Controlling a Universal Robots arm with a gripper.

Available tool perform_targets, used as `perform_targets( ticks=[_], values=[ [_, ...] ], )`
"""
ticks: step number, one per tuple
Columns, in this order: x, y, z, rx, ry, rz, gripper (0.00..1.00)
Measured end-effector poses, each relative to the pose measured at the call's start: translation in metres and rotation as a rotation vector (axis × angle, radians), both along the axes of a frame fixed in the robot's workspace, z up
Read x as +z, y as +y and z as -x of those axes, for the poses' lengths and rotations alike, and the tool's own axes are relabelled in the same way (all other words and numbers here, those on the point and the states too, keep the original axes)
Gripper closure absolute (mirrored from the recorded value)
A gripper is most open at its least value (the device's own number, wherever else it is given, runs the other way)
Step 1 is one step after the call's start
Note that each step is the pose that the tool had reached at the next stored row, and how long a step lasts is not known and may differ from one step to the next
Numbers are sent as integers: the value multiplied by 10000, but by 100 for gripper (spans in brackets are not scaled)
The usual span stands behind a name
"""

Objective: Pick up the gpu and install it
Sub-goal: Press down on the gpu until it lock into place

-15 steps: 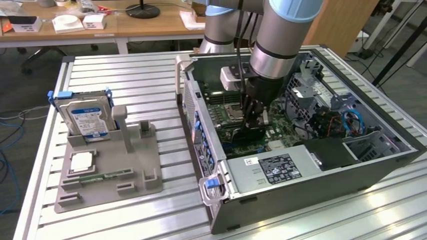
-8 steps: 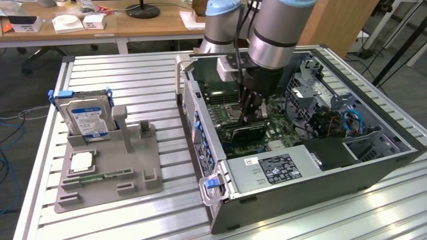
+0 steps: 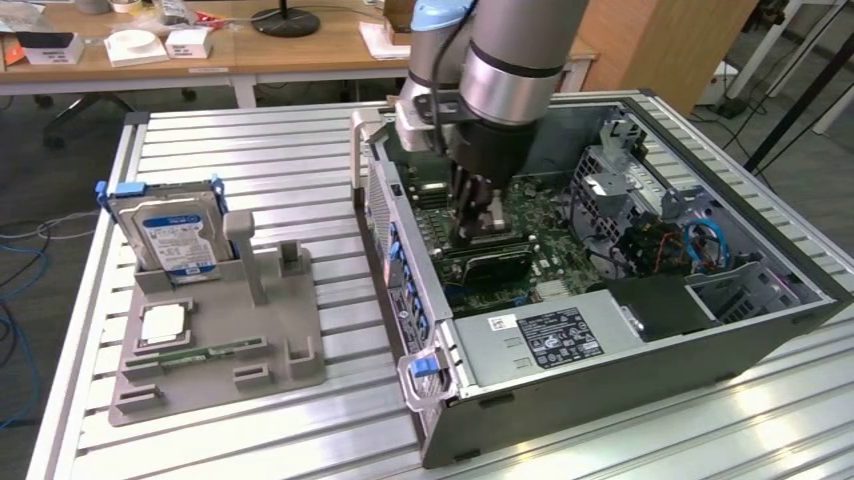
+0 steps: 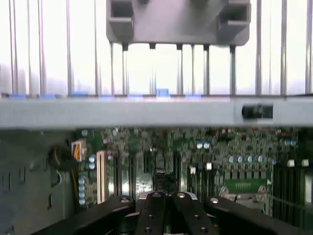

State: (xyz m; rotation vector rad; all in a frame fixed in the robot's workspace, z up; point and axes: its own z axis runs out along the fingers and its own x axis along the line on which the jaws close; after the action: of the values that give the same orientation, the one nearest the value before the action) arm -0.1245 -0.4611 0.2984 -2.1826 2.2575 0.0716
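The gpu (image 3: pixel 489 262) lies low on the motherboard (image 3: pixel 534 215) inside the case (image 3: pixel 641 350). On the exterior view's left, a hard drive (image 3: pixel 174 235) stands in the holder (image 3: pixel 214 340). The gripper (image 3: pixel 481 232), fingers together, is down at the card.

No text is legible on the hard drive's label (image 3: pixel 178 243) or the power supply's sticker (image 3: pixel 551 334).

Robotics lab: slatted aluminium bench (image 3: pixel 267 150), open PC case (image 3: pixel 747 330) (office desks (image 3: pixel 267 50) behind).
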Motion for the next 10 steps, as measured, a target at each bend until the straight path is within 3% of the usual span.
perform_targets(
  ticks=[10],
  values=[
    [30, -8, 397, -1, 2, -5, 89]
  ],
)
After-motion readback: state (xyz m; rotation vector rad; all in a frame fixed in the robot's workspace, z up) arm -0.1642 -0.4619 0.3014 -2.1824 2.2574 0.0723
